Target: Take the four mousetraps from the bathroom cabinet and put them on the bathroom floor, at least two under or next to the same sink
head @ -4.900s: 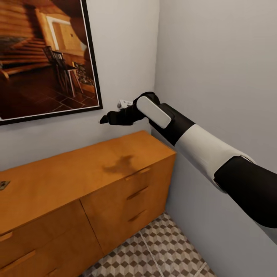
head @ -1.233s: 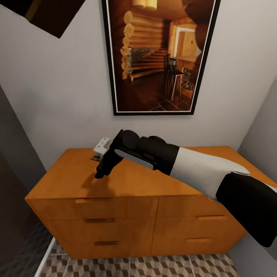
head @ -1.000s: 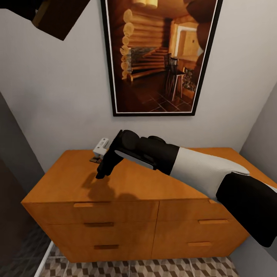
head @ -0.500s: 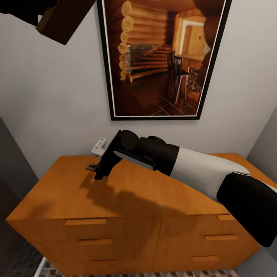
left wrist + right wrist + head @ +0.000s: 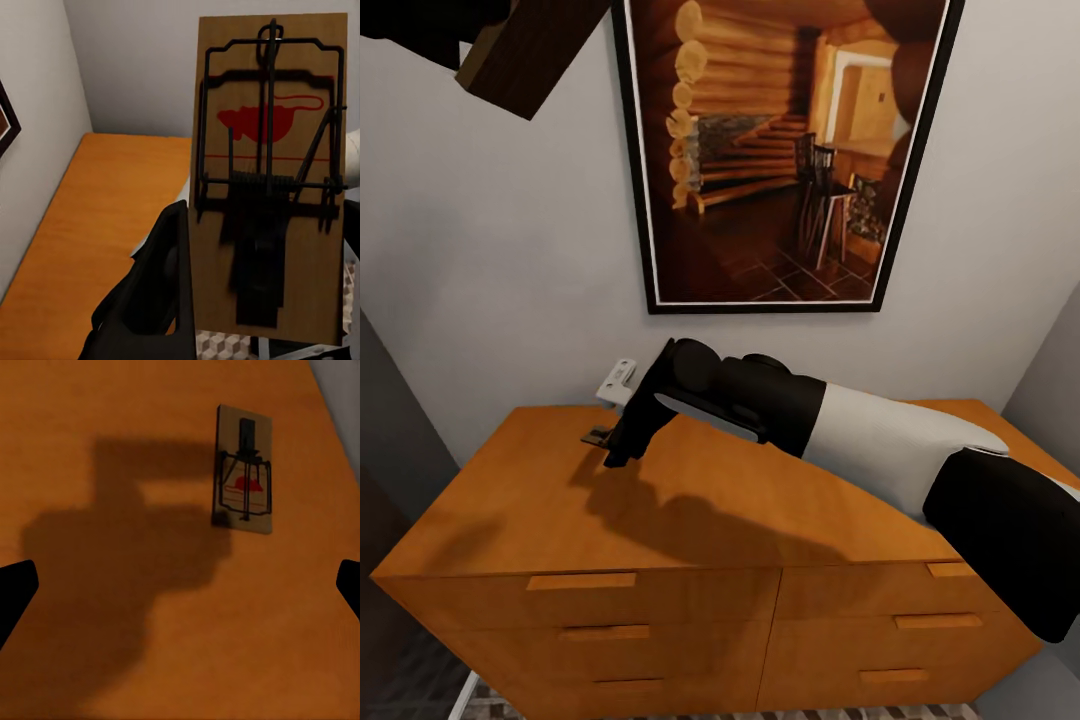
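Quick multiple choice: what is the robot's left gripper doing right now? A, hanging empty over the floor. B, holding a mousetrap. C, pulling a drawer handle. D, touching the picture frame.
B: in the left wrist view the left gripper is shut on a mousetrap, whose wooden plate stands upright between its fingers.

The orange-brown cabinet (image 5: 690,510) stands against the grey wall, its flat top bare wood apart from one mousetrap (image 5: 244,480) lying flat near the back left corner.
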Controlling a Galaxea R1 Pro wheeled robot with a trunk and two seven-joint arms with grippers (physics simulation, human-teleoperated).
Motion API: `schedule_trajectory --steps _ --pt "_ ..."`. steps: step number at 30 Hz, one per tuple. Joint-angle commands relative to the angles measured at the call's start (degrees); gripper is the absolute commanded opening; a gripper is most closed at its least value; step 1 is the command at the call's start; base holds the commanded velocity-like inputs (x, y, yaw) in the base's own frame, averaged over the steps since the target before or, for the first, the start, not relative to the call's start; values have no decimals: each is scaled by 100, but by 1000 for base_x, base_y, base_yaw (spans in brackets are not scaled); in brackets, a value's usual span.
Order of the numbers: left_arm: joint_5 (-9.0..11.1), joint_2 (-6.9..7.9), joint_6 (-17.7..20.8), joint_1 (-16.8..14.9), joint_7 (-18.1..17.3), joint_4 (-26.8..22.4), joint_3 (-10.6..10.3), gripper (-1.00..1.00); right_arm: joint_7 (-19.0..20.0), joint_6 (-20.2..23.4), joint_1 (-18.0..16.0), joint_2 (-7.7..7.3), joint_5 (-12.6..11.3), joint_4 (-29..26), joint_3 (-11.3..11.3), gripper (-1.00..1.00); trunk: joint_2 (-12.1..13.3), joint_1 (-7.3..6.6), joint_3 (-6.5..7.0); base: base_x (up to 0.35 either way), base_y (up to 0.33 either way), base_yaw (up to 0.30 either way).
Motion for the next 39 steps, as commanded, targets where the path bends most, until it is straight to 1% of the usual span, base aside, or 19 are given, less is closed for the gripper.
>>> schedule_trajectory --steps 1,4,10,15,20,29,34,39 --pt "40 4 22 -21 -6 0 -31 -100 61 5 -6 4 56 -2 4 100 -3 0 -7 29 0 0" --pt "39 4 22 -21 -6 5 -31 -100 64 4 -3 4 54 -32 5 100 -3 0 -7 143 0 0" --pt "39 10 22 -21 -6 8 -31 -100 110 -3 -2 4 41 -59 5 100 -3 0 -7 294 0 0" --pt "37 12 22 -21 -6 4 -31 -100 527 -15 -2 4 56 -57 5 100 -3 0 -7 333 0 0" --pt "39 12 22 -21 -6 4 -31 -100 638 -18 -2 4 61 -55 5 100 -3 0 -7 304 0 0" --pt "46 12 22 -21 -6 -4 -31 -100 690 -121 5 4 35 -16 -10 100 -3 0 -7 45 0 0" --pt "47 13 22 -21 -6 -5 -31 -100 829 -419 14 4 -16 24 -3 100 -3 0 -7 2 0 0" --pt "48 13 22 -21 -6 -5 -31 -100 905 -517 16 4 -31 104 2 100 -3 0 -7 102 76 0"
